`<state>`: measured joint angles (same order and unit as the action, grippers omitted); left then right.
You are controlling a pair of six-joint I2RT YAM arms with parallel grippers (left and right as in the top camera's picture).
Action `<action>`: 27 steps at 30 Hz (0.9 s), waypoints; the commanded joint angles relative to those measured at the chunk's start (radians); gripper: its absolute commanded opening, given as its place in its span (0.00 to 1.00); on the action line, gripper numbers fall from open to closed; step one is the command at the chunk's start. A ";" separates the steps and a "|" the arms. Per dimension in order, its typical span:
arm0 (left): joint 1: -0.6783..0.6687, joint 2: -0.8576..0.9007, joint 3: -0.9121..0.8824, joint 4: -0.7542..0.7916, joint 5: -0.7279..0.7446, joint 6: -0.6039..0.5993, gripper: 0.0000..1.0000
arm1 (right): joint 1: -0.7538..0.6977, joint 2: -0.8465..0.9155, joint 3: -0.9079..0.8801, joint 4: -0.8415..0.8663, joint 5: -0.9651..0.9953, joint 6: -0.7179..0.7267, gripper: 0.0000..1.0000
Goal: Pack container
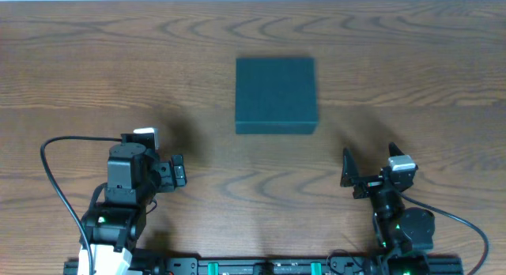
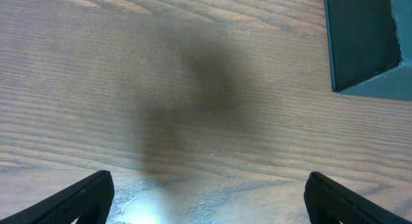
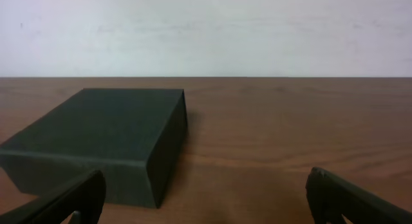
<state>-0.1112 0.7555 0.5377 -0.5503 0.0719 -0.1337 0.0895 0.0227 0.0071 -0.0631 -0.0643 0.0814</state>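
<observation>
Overhead, the container (image 1: 276, 95) sat shut; the left gripper (image 2: 206, 195) and right gripper (image 3: 206, 192) gaped empty, well short of it. A clumsy prod might merely shove it away.

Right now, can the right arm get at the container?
Probably yes. The container sits closed on the table, ahead and to the left of the right arm. Nothing lies between them, and its jaws stand open.
</observation>
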 commanded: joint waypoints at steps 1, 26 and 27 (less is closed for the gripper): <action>0.006 -0.003 -0.006 0.000 -0.003 0.006 0.95 | -0.020 -0.013 -0.002 -0.004 -0.018 -0.023 0.99; -0.007 -0.268 -0.080 0.340 -0.134 0.083 0.95 | -0.032 -0.017 -0.002 -0.004 -0.011 -0.024 0.99; -0.007 -0.309 -0.114 0.433 -0.131 0.099 0.95 | -0.032 -0.017 -0.002 -0.004 -0.011 -0.024 0.99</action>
<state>-0.1143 0.5060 0.4667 -0.1783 -0.0193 -0.0803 0.0635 0.0135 0.0071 -0.0620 -0.0677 0.0704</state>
